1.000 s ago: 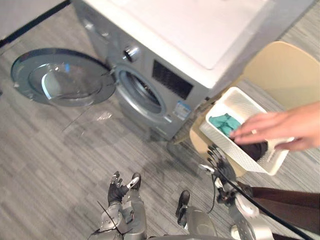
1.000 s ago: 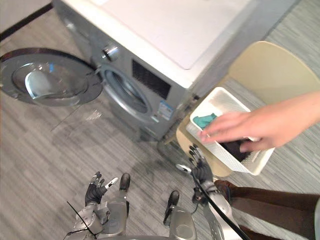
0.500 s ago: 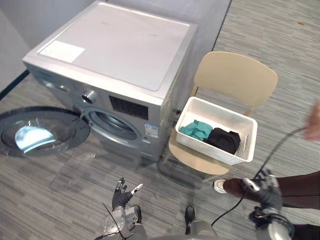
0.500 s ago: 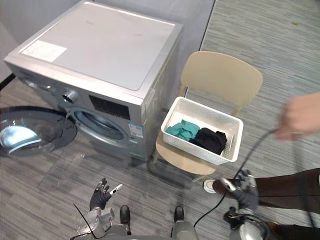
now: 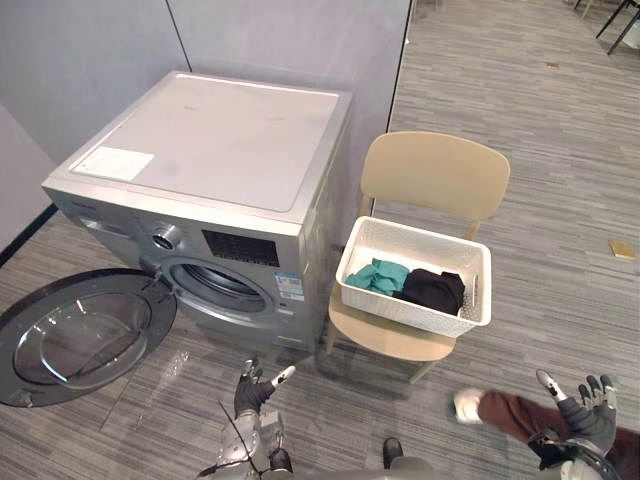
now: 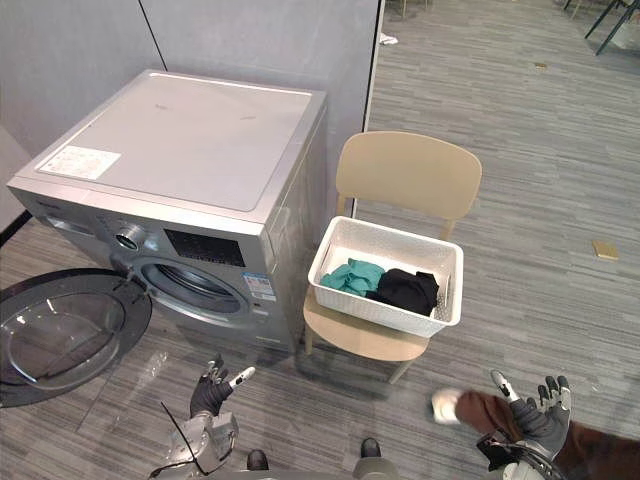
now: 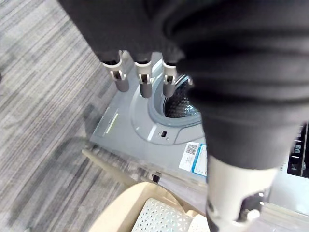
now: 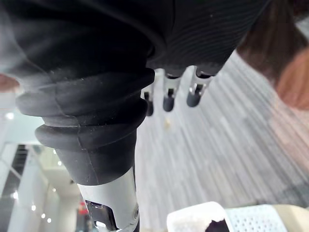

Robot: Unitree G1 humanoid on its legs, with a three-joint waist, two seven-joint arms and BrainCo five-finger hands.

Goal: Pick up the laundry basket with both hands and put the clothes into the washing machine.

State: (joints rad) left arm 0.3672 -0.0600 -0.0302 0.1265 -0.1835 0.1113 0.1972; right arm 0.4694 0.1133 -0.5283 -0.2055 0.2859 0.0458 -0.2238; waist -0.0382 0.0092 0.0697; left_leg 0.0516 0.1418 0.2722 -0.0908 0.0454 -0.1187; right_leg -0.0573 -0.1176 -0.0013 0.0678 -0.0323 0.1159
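A white perforated laundry basket (image 5: 418, 289) sits on the seat of a beige chair (image 5: 436, 182), holding a teal garment (image 5: 377, 276) and a black garment (image 5: 434, 290). To its left stands a silver washing machine (image 5: 205, 170) with its round door (image 5: 75, 336) swung open toward the floor and the drum opening (image 5: 220, 284) exposed. My left hand (image 5: 251, 386) hangs low in front of the machine, fingers straight, holding nothing. My right hand (image 5: 587, 404) is low at the right, well short of the basket, fingers spread and empty.
A person's leg and white shoe (image 5: 470, 405) lie on the floor just right of the chair, close to my right hand. A grey partition wall (image 5: 270, 40) stands behind the machine. Striped grey floor (image 5: 560, 170) stretches out to the right.
The camera has tilted up and back, so the whole scene has shifted. The person's hand that reached over the basket has withdrawn out of view. Both my hands stay low and open.
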